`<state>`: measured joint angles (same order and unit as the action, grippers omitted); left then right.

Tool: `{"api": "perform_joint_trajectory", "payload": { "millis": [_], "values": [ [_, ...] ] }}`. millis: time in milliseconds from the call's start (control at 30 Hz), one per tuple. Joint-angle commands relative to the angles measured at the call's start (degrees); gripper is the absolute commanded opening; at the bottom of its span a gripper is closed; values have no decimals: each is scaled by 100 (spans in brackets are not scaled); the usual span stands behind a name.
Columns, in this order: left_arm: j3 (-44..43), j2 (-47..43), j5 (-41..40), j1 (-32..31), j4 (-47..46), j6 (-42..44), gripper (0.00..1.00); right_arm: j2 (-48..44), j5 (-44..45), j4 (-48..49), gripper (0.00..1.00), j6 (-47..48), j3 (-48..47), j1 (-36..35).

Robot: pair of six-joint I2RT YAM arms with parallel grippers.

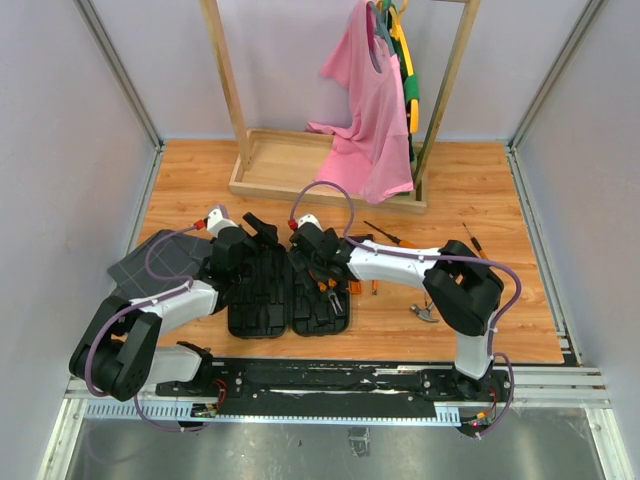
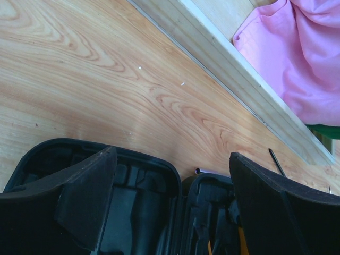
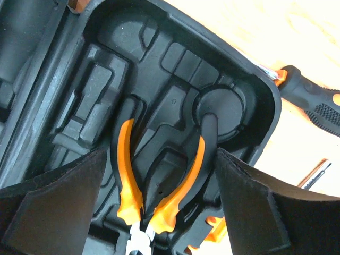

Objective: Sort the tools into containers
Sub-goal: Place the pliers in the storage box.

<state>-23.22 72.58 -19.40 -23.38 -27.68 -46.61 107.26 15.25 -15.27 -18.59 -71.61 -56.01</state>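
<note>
The black plastic hinged tool case lies open flat by the desk's near edge; orange-and-black pliers rest in its right half, roughly lengthwise, nose toward the near edge; the right pincer gapes wide, empty, straddling them; the left pincer, equally wide and empty, hangs over the case's rim.

Black case, orange-and-black pliers, pink shirt

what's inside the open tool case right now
Orange-and-black pliers lie in a moulded slot in the right half of the tool case; most slots in view look empty. The right fingers cover part of that half, so anything there is hidden.
</note>
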Motion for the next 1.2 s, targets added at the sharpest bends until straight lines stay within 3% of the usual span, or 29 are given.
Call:
{"api": "perform_joint_trajectory", "payload": {
  "millis": [0,300,600,1167],
  "values": [
    [-9,37,15,52,-106,-29,90,207,373,-363,81,120,-213,-118],
    [-5,11,32,51,-102,-15,90,216,594,-361,67,39,-183,-131],
    [-8,-6,49,52,-86,-13,90,-160,645,-118,43,-174,53,-130],
    [-22,-32,78,61,-79,-10,90,-1190,535,670,28,-1049,970,92]
  ]
}}
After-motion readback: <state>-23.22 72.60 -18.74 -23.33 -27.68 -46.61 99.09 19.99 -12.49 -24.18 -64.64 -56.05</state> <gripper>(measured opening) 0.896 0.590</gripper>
